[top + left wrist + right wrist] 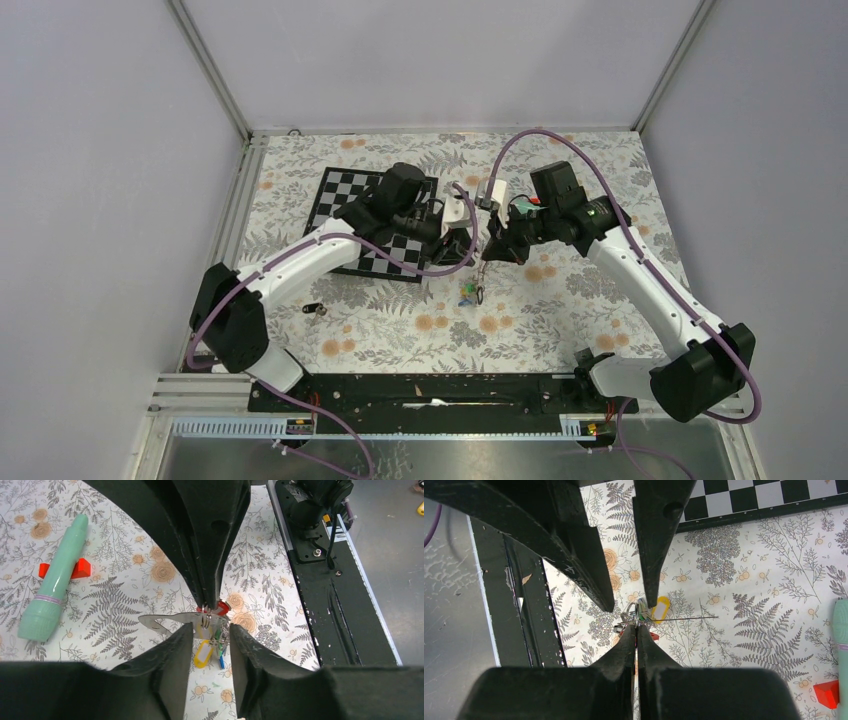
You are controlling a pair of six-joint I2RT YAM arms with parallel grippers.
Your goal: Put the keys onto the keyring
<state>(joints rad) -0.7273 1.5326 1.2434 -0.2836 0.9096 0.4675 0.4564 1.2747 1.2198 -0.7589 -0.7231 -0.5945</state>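
right gripper (pixel 636 628) clenched on keyring (pixel 175 618), holding it above floral table (pixel 560 320), between both arms. keys (pixel 202 655) with yellow, red, blue tags hang bunched under pinch. left gripper (pixel 211 630) released, jaws apart, flanking bunch. teal tube (pixel 52 580) well apart.

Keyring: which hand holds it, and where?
Right hand pinches the keyring at the end where the keys hang; left hand is open around them.
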